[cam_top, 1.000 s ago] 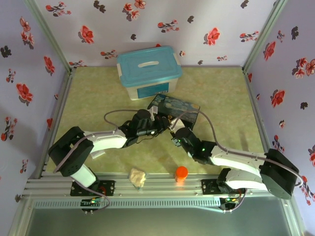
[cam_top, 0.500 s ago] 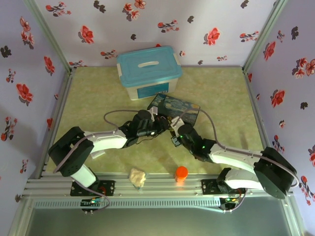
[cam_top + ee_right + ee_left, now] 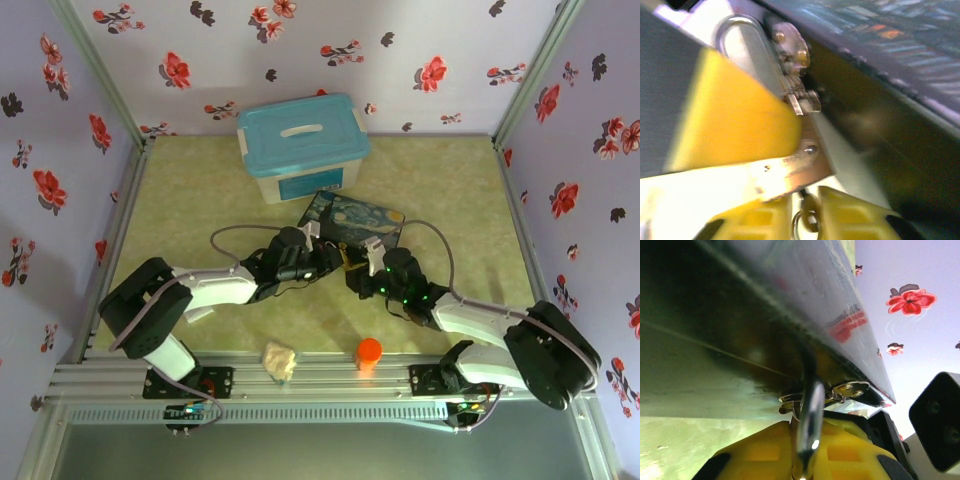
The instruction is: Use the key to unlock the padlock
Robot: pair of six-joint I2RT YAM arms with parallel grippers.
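Soft even overhead light, right wrist view blurred, padlock [image 3: 790,167] overexposed

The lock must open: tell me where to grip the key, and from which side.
Grip the key by its ring end, jutting from the padlock opposite the shackle. Come along its shaft from that free end; the left gripper clamps the padlock.

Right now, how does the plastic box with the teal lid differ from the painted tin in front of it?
The plastic box is taller and bulkier; the tin is flat and low. The plastic box has a plain teal lid over a pale body; the tin carries a dark blue painted picture. The plastic box sits farther back, the tin in front of it. Both are rectangular and closed.
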